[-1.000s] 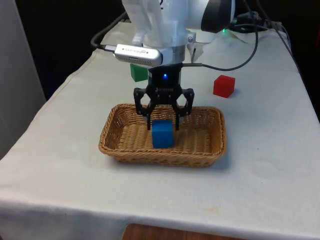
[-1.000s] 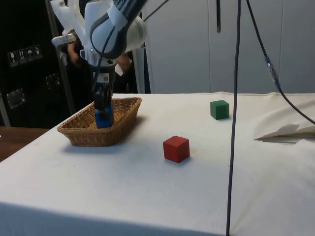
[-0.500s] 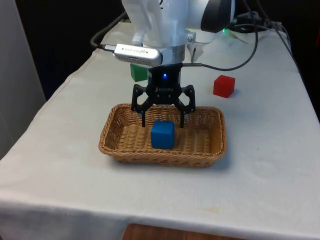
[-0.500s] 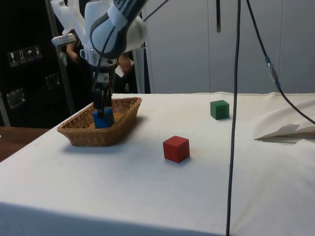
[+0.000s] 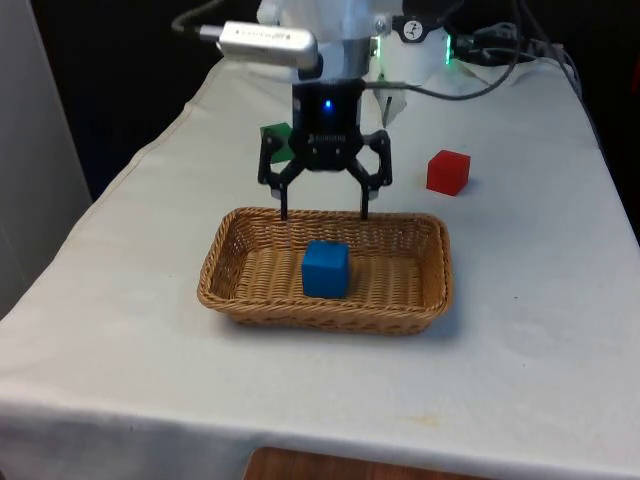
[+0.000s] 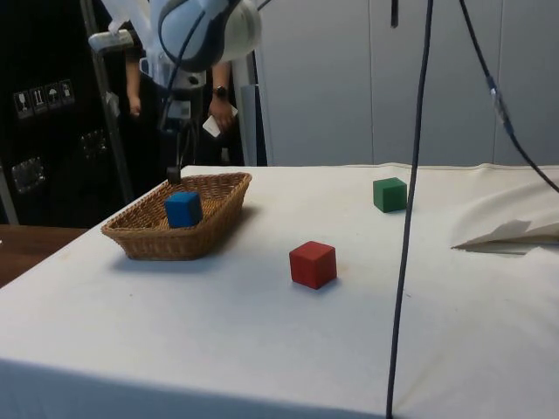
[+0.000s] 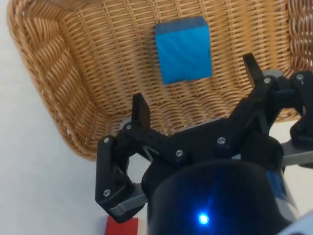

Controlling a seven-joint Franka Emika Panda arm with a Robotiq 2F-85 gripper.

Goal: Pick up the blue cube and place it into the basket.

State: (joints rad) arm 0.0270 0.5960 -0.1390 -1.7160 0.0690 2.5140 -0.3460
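We see the blue cube (image 5: 325, 269) sitting on the floor of the wicker basket (image 5: 240, 300), roughly in the middle of it and clear of the woven walls. It rests flat on one face, turned a little so that its edges do not line up with the basket's sides; the wrist view shows the same cube (image 7: 184, 49) lying free on the weave with nothing touching it. From the side we find the cube (image 6: 182, 209) standing partly above the rim of the basket (image 6: 140, 241).

Above the basket's far rim we see the gripper (image 5: 323, 211) hanging in the air, well clear of the cube. Its jaws stand wide apart and hold nothing; the gap between the fingertips (image 7: 141, 109) is broader than the cube. In the side view we can make out the gripper (image 6: 175, 173) just above the basket's far end.

Moving outward, we note a red cube (image 5: 447, 171) on the white cloth (image 5: 520, 300), beyond the basket and towards the front view's right, well apart from it. A green cube (image 5: 276, 140) lies farther back, partly hidden behind the gripper. From the side we see the red cube (image 6: 313, 264) nearer to us than the green cube (image 6: 389, 194), and a person (image 6: 218, 96) standing behind the table.
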